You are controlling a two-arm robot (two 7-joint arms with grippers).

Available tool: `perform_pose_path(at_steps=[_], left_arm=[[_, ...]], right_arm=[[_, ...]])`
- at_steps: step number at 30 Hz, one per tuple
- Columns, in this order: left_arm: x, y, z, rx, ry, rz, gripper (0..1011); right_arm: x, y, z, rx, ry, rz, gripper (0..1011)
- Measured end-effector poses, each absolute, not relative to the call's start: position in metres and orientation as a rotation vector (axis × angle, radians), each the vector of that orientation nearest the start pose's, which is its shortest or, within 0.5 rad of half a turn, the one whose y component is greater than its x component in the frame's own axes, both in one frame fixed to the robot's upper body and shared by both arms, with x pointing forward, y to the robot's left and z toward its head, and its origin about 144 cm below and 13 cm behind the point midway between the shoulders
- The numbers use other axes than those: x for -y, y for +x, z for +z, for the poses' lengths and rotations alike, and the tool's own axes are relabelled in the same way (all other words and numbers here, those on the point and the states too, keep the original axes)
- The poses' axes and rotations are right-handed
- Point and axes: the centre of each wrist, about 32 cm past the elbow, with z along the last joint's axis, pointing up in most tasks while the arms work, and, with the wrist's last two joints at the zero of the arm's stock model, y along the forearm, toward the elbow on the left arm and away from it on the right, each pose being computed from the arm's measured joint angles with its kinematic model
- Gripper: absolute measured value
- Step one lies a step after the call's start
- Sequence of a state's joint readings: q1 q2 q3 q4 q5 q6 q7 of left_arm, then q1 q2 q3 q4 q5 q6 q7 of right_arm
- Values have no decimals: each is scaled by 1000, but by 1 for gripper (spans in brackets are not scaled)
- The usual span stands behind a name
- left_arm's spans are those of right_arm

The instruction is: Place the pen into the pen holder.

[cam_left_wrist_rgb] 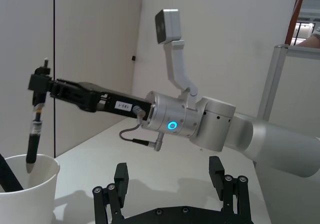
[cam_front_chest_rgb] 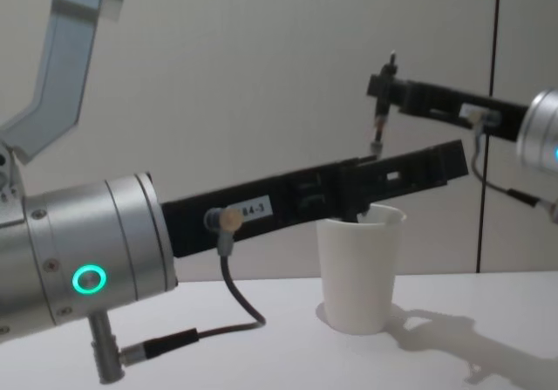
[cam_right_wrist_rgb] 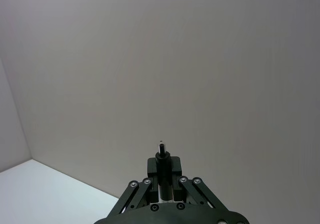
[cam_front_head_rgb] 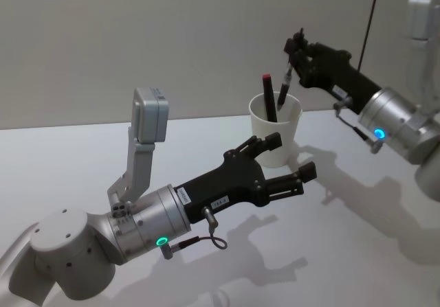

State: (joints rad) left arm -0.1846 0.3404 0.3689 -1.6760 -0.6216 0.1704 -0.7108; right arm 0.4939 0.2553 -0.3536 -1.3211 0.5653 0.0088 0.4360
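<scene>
White table; right pincer-held pen tip-down inside pen holder.

White pen holder, blk pen.

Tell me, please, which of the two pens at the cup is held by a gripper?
The black pen, clamped upright by the right gripper, tip inside the pen holder. The red-capped pen rests loose inside.

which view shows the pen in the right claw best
The left wrist view: the pen hangs upright from the right claw, tip just inside the cup. Head view shows it smaller; chest view half hides it; right wrist sees only its top end.
</scene>
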Motion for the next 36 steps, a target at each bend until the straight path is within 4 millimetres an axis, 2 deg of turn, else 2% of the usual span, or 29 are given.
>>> perform_pose_path(at_steps=[14,16,19,20,22,23,25,27,30,34,36], left_arm=[[-204,485,1211,-153,-179,433,1001],[-204,485,1211,-153,-179,433,1001],[-204,485,1211,-153,-179,433,1001],[-204,485,1211,-153,-179,433,1001],[-204,485,1211,-153,-179,433,1001],[-204,485,1211,-153,-179,433,1001],[-204,485,1211,-153,-179,433,1001],[-204,485,1211,-153,-179,433,1001],[-204,485,1211,-153,-179,433,1001],[-204,485,1211,-153,-179,433,1001],[-204,485,1211,-153,-179,433,1001]], right_arm=[[194,594,1224,-14,172,-846,156],[192,595,1223,-14,167,-845,227],[191,596,1222,-14,163,-845,280],[190,597,1222,-14,161,-844,343],[189,597,1221,-14,159,-844,386],[188,598,1221,-14,157,-844,445],[187,598,1221,-14,155,-843,476],[187,599,1220,-14,153,-843,564],[186,599,1220,-14,150,-842,619],[185,599,1220,-14,150,-842,782],[186,599,1220,-13,151,-842,814]])
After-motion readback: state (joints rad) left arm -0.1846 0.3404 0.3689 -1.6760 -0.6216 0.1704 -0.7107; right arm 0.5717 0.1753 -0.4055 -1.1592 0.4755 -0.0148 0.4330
